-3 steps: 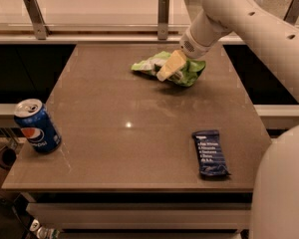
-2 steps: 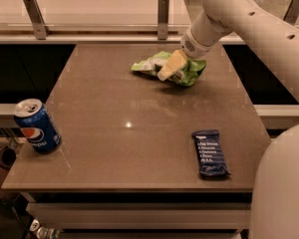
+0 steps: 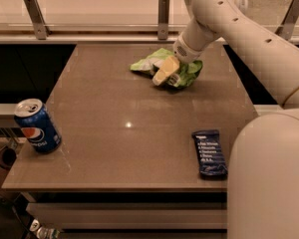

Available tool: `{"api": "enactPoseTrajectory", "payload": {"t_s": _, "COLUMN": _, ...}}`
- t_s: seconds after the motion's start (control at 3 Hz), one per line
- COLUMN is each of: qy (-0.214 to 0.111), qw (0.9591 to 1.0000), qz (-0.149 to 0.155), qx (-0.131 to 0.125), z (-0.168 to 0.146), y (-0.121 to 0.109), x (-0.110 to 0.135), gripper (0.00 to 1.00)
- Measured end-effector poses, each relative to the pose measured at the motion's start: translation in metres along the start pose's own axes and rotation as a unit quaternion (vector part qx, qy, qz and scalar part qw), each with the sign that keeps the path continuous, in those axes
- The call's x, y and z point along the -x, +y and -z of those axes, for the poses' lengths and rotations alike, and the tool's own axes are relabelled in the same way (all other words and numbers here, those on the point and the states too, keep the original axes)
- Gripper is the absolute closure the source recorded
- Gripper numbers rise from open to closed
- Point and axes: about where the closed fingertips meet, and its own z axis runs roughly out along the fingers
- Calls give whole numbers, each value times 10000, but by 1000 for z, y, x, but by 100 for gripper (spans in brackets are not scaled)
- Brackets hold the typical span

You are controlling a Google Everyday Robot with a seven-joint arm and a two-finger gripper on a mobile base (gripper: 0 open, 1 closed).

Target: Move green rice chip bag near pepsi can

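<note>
Green rice chip bag (image 3: pixel 189 73) is sitting at the far side of the table (image 3: pixel 124 153), a bit right of centre, crumpled and lying flat on the surface. Your gripper (image 3: pixel 164 73) is right down on top of it, coming in from the right with the arm (image 3: pixel 229 24) angled over the far edge. Honestly can't tell if it has clamped onto the bag or is only resting against it, since the bag folds up around it and hides the contact.

The pepsi can (image 3: pixel 37 126) is standing upright way over at the near-left corner, well apart from the bag, so you've got basically the whole diagonal of the table to cover. My guess is you're at the grab stage, nothing carried yet.

The dark-blue bar wrapper (image 3: pixel 210 152) lies near the right edge, off the straight line to the can, so it shouldn't get in the way. The can sits close to the edge though, so I'd set the bag down gently beside it rather than shoving into it.
</note>
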Motion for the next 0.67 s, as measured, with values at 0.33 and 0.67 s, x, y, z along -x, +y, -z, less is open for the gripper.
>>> {"api": "enactPoseTrajectory", "payload": {"t_s": 0.33, "qy": 17, "qw": 10000, "qz": -5, "qx": 30, "z": -4, "y": 0, "x": 0, "gripper": 41}}
{"api": "enactPoseTrajectory", "payload": {"t_s": 0.67, "qy": 25, "qw": 10000, "qz": -4, "qx": 39, "z": -4, "y": 0, "x": 0, "gripper": 64}}
